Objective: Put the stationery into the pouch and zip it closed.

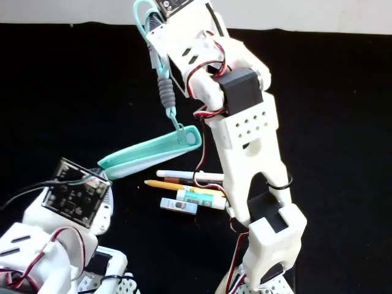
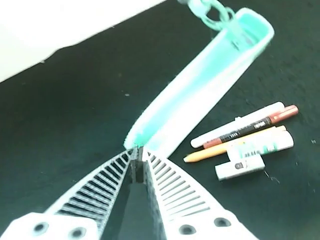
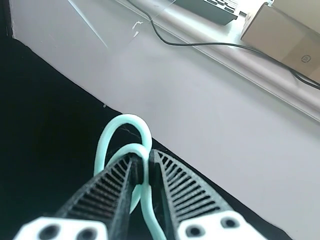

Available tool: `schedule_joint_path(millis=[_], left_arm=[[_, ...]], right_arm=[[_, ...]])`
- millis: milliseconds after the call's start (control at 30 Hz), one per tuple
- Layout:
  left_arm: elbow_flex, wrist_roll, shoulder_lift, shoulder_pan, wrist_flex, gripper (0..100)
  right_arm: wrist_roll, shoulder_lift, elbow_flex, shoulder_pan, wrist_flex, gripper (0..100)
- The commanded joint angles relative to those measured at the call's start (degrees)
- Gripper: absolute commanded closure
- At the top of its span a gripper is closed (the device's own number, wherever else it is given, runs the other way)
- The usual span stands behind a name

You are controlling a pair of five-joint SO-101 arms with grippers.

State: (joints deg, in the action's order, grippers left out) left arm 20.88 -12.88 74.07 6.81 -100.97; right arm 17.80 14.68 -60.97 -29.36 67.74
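Note:
A mint pouch (image 1: 150, 153) hangs tilted above the black table (image 1: 61, 92), held at both ends. My left gripper (image 1: 103, 166) is shut on its lower end (image 2: 138, 150). My right gripper (image 1: 147, 18) is shut on the mint strap loop (image 3: 122, 135), and the strap (image 1: 165, 92) runs down to the pouch's raised end (image 2: 250, 30). Beside the pouch (image 2: 200, 95) lies the stationery: a white pen (image 2: 237, 124), a brown pen (image 2: 255, 127), an orange pencil (image 2: 232, 146), a marker (image 2: 265, 145) and an eraser (image 2: 240, 167). From above they lie together (image 1: 190, 190) under the right arm.
The right arm's white body (image 1: 251, 159) stretches over the table's middle, partly covering the pens. A pale wall (image 3: 225, 115) borders the table's far edge. Dark cloth lies open to the left and far right (image 1: 343, 122).

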Motion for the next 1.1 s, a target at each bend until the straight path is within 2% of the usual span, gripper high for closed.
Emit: schedule_joint_path(millis=[0,133,367,567,833,1067], left_arm=[[2.59,-0.53,1.01,2.95,-0.35,99],[6.64,-2.90,1.01,4.44,0.53,99],[16.66,-3.16,1.01,4.18,11.43,99],[18.86,-3.34,1.01,4.09,16.09,99],[19.03,-3.43,0.84,-6.29,23.12,99],[24.13,-3.43,0.84,-7.08,28.48,99]], right_arm=[[0.35,-0.31,-1.54,0.75,-0.84,99.0],[0.35,-0.31,-1.54,0.75,1.27,99.0],[0.35,-0.57,-2.07,0.57,5.76,99.0],[0.35,-0.75,-2.15,0.66,10.95,99.0],[0.35,-4.00,-6.55,0.40,18.15,99.0],[0.35,-8.22,-9.01,0.31,22.99,99.0]])
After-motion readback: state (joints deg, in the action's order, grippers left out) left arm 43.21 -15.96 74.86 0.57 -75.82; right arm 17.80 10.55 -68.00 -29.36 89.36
